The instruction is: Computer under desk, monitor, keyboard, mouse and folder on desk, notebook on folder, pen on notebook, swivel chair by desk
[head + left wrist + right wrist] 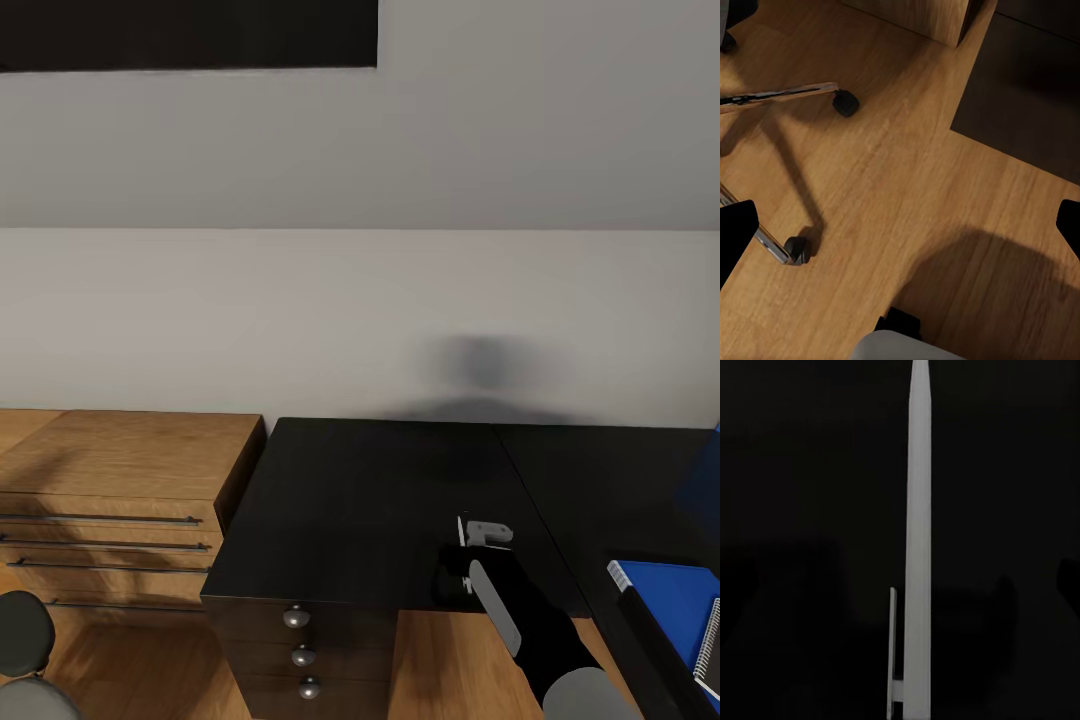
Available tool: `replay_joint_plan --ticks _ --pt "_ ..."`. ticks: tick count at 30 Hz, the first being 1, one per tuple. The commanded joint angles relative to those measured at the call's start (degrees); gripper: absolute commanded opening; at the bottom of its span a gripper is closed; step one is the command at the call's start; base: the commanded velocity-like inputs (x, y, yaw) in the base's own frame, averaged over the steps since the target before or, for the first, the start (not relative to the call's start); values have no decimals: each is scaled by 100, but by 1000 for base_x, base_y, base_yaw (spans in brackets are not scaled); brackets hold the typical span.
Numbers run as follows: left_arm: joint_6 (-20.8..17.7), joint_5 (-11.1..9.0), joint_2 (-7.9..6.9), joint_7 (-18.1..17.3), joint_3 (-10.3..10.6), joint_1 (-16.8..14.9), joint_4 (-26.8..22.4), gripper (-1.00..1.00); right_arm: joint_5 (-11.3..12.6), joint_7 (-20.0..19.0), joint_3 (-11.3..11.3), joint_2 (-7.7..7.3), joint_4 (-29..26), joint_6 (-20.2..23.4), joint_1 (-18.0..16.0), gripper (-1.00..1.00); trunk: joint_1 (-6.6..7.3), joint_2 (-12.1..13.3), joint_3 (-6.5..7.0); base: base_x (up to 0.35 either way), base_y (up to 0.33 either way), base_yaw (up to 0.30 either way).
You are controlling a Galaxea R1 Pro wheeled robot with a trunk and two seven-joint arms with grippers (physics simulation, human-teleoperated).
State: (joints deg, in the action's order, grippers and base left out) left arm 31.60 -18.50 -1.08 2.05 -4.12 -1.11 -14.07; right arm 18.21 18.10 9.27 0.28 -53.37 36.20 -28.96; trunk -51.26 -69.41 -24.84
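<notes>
We find no text, label, brand, number or sign that can be read in any of the views. The desk (400, 500) top is plain glossy black, the folder (670, 595) shows bare blue with no title, the pen (919, 547) is a plain pale shaft with no marking, and the wooden dresser (120, 470) fronts carry only bar handles.
</notes>
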Motion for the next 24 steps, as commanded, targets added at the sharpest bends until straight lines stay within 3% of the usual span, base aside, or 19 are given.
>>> replay_joint_plan --ticks 1,19,24 --pt "13 34 2 15 -20 -3 1 100 60 55 14 -2 -6 16 -4 100 0 -4 -6 0 0 0" --pt "13 33 8 15 -13 -3 1 100 60 54 14 -8 -6 139 -4 100 0 -4 -6 0 0 0" --pt "13 33 6 15 -11 -3 1 100 60 56 14 -7 -6 147 -4 100 -110 -204 -96 0 0 0"
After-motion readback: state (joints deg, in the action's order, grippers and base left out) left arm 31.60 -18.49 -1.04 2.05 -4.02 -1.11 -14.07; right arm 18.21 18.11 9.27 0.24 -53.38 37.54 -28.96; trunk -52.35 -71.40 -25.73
